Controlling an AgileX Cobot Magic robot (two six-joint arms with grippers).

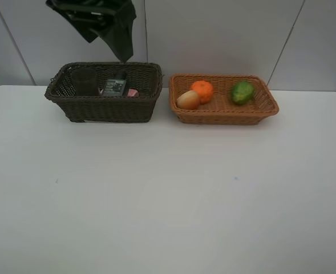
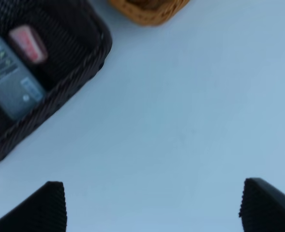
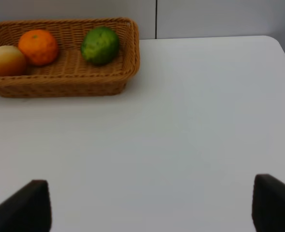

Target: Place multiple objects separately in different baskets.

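Hanging with jaws apart, each empty gripper faces bare table before both baskets.

I see a big white table that fills most of my view from the high camera. It is smooth, with a few tiny specks. At twelve o'clock, behind it, stands a pale grey wall with thin dark lines between its panels. The light is soft and even.
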